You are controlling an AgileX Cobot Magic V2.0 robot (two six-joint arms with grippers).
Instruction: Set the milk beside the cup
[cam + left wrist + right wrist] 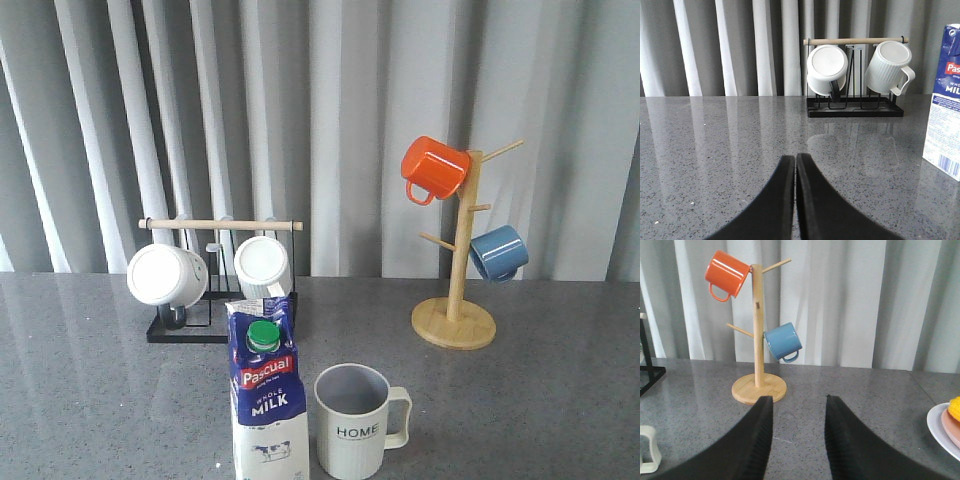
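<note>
At the bottom middle of the front view the milk (pixel 268 400) stands straight up on the grey table (pixel 90 380). The cup (pixel 355 422) stands just to its right, very near, with a thin gap between them. The cup's handle points right and the word "HOME" faces us.

So the milk already looks like it is next to the cup. I think the job is at its end, or almost. Neither claw holds anything. The left claw (pixel 795 165) is closed, its two black fingers pressed together over bare table. Only the edge of the milk (pixel 942 95) shows at the right side of that view, apart from the claw. The right claw (pixel 799 412) is only partly open, with nothing in it. A bit of the cup's handle (pixel 649 450) peeks in at the lower left of that view.

The next move, I think, is only to keep both arms away and not bump the tall milk, which could tip over if pushed.

Farther back, at the middle left of the front view, a black rack (pixel 215 300) with a wooden bar holds two white mugs (pixel 167 275). At the right stands a wooden mug tree (pixel 455 300) with an orange mug (pixel 434 168) up high and a blue mug (pixel 498 252) lower down. A plate (pixel 942 427) with something yellow shows at the right edge of the right wrist view. All these are well away from the milk and block nothing. Grey curtains (pixel 350 100) hang behind.
</note>
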